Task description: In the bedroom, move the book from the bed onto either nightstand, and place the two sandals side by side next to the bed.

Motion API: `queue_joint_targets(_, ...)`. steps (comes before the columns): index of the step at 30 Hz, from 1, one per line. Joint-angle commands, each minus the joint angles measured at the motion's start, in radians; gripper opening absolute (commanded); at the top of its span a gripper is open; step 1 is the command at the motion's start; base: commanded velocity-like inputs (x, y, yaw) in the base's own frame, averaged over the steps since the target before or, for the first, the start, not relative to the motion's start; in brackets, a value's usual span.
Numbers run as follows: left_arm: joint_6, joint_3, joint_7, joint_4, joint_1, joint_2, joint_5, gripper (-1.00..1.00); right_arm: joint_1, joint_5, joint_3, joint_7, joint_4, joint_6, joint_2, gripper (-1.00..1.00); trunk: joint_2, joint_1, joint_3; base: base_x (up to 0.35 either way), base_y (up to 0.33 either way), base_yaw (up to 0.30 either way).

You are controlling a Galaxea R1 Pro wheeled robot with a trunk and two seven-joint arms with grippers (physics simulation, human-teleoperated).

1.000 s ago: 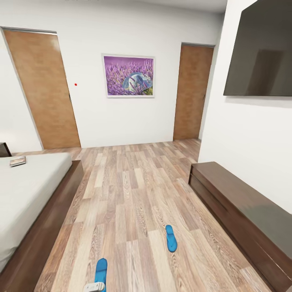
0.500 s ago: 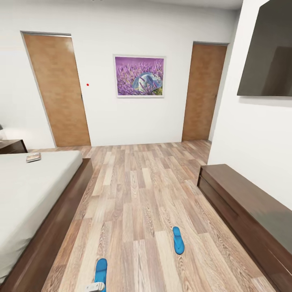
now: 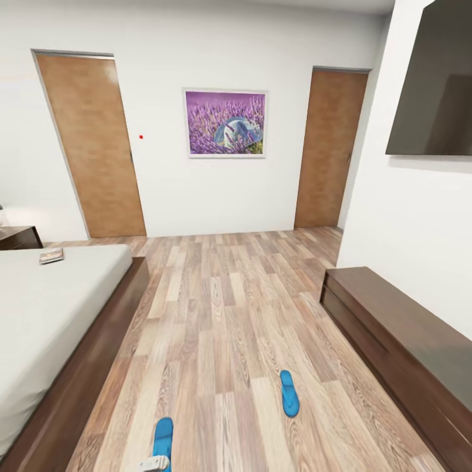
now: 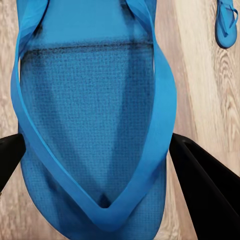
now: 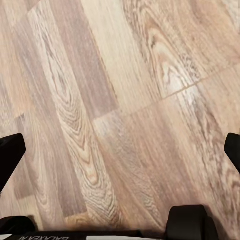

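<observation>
Nightstand (image 3: 18, 236): dark cabinet at the far left edge, beyond the head of the bed; a probable drop point for the book.
Book (image 3: 51, 255): lies flat on the mattress near the far corner of the bed (image 3: 46, 308), just beside the nightstand; not yet transferred.
Left gripper (image 4: 100, 165): fingers closed, one on each side of the near sandal, which is clamped; judged a hold across the sole's width.
Near sandal (image 4: 95, 125): bright blue flip-flop, held above the plank floor (image 3: 216, 314) in the left gripper, strap side up, near the bed frame at the lower edge of the head view (image 3: 162, 436).
Far sandal (image 3: 289, 393): flat on the floor, well apart from the near one, between bed and low bench (image 3: 393, 328); must be brought alongside its mate.
Right gripper (image 5: 120, 150): released, fingers wide over bare floor, holding nothing; judged idle.
</observation>
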Motion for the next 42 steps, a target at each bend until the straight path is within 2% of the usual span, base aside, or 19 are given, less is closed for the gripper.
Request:
queue_joint_targets(1,-0.004,0.009,-0.003,0.001,-0.001,0.0,-0.01,-1.0,0.0,-0.009,-0.003,0.003,-0.001,0.009,0.0,1.0,0.0,0.0,-0.001,0.203,0.0,0.0)
queue_joint_targets(15,-0.004,0.008,-0.003,0.001,-0.001,0.0,-0.01,-1.0,0.0,-0.009,-0.001,0.003,-0.001,0.009,0.0,1.0,0.0,0.0,-0.001,0.194,0.0,0.0)
queue_joint_targets(25,-0.009,0.004,-0.004,-0.001,-0.001,0.0,-0.017,-1.0,0.0,-0.009,-0.002,0.003,-0.001,0.009,0.0,1.0,0.0,0.0,-0.001,0.019,0.0,0.0)
queue_joint_targets(28,-0.031,-0.013,-0.004,-0.003,-0.001,0.006,-0.032,-1.0,0.0,-0.009,-0.004,0.003,-0.001,0.009,0.0,1.0,0.0,0.0,-0.001,0.0,0.0,0.0)
queue_joint_targets(29,-0.049,-0.033,-0.005,-0.003,-0.001,0.013,-0.05,-1.0,0.0,-0.009,-0.005,0.003,-0.001,0.009,0.0,1.0,0.0,0.0,-0.001,0.0,0.0,0.0)
queue_joint_targets(33,-0.074,-0.069,-0.005,-0.002,-0.001,0.022,-0.085,-1.0,0.0,-0.009,-0.008,0.004,-0.001,0.009,0.0,1.0,0.0,0.0,-0.001,0.0,0.0,0.0)
queue_joint_targets(38,-0.079,-0.076,-0.009,-0.002,-0.001,0.04,-0.089,-1.0,0.0,-0.009,-0.009,0.004,-0.001,0.009,-0.001,1.0,0.0,0.0,-0.001,0.022,0.0,0.0)
queue_joint_targets(42,-0.08,-0.075,-0.01,-0.002,-0.001,0.043,-0.087,-1.0,0.0,-0.009,-0.008,0.004,-0.001,0.009,0.0,1.0,0.0,0.0,-0.001,0.226,0.0,0.0)
